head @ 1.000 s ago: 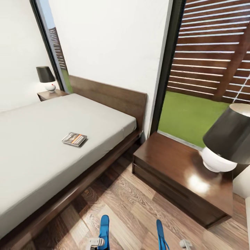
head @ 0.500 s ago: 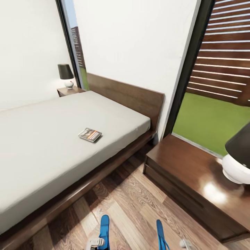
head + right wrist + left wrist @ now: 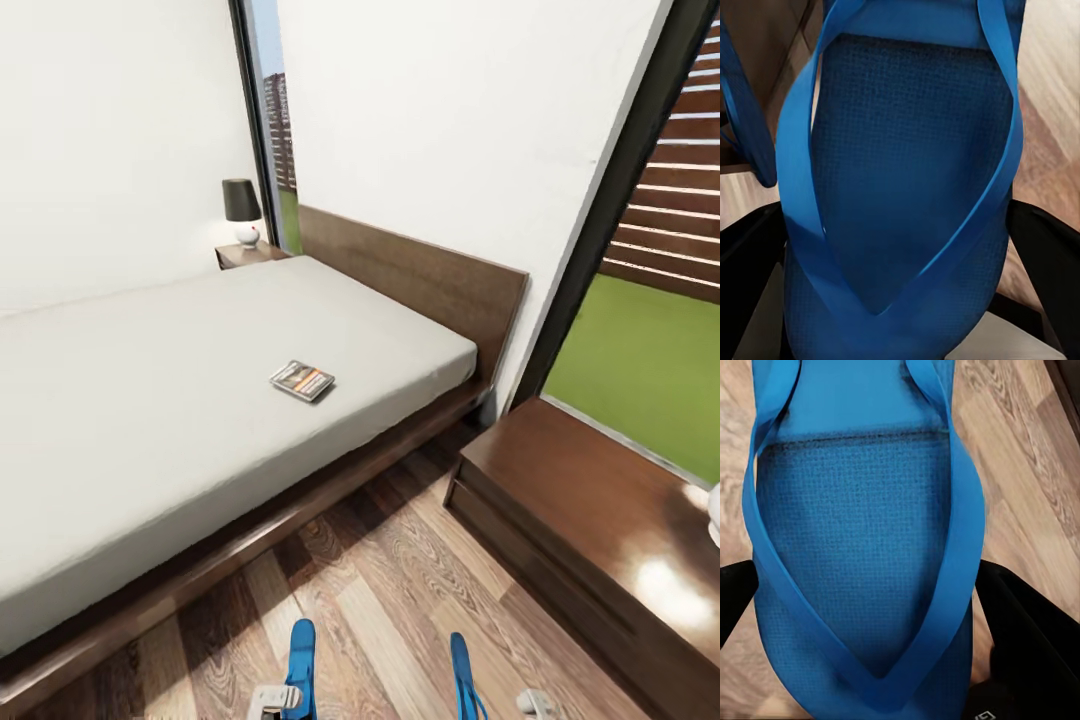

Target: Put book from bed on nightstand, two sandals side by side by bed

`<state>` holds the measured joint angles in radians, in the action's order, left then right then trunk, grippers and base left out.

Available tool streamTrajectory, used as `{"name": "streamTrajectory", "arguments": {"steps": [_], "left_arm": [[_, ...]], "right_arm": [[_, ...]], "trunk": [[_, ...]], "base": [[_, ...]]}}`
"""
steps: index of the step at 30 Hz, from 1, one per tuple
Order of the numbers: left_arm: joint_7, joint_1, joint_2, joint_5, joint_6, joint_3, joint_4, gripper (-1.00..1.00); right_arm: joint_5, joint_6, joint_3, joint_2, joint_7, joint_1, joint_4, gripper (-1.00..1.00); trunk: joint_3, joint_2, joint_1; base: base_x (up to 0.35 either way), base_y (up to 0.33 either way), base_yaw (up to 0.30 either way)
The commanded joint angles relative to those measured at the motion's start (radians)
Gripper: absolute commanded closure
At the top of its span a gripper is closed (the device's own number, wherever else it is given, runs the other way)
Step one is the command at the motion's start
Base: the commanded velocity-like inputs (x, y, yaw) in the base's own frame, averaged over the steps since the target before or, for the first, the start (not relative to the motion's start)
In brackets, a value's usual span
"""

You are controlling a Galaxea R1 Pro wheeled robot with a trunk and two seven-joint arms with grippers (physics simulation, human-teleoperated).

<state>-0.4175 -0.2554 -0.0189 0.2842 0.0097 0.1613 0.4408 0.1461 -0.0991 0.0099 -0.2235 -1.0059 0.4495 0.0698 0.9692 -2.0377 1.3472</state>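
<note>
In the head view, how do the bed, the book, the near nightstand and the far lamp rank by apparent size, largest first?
1. bed
2. near nightstand, partly cut off by the frame
3. far lamp and book: they look similar, and the lamp stands farther away, so I leave them unranked.

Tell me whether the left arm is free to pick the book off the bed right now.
Probably not. The left tool is shut on a blue sandal, so it has no free grip. The book lies well in on the mattress, across the wooden frame.
</note>
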Motion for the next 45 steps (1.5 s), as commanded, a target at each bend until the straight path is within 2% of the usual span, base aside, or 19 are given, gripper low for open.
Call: {"name": "streamTrajectory", "arguments": {"steps": [1,45], "left_arm": [[-0.001,-0.001,0.001,0.009,0.001,0.004,-0.001,1.0],[-0.001,-0.001,0.002,0.009,0.0,0.003,-0.001,1.0]], "right_arm": [[0.009,-0.011,0.001,0.0,-0.005,0.0,0.001,1.0],[0.01,-0.011,0.001,0.0,-0.005,0.0,0.001,1.0]], "trunk": [[0.001,0.0,0.0],[0.023,0.0,0.0]], "base": [[0.0,0.0,0.271],[0.0,0.0,0.272]]}}
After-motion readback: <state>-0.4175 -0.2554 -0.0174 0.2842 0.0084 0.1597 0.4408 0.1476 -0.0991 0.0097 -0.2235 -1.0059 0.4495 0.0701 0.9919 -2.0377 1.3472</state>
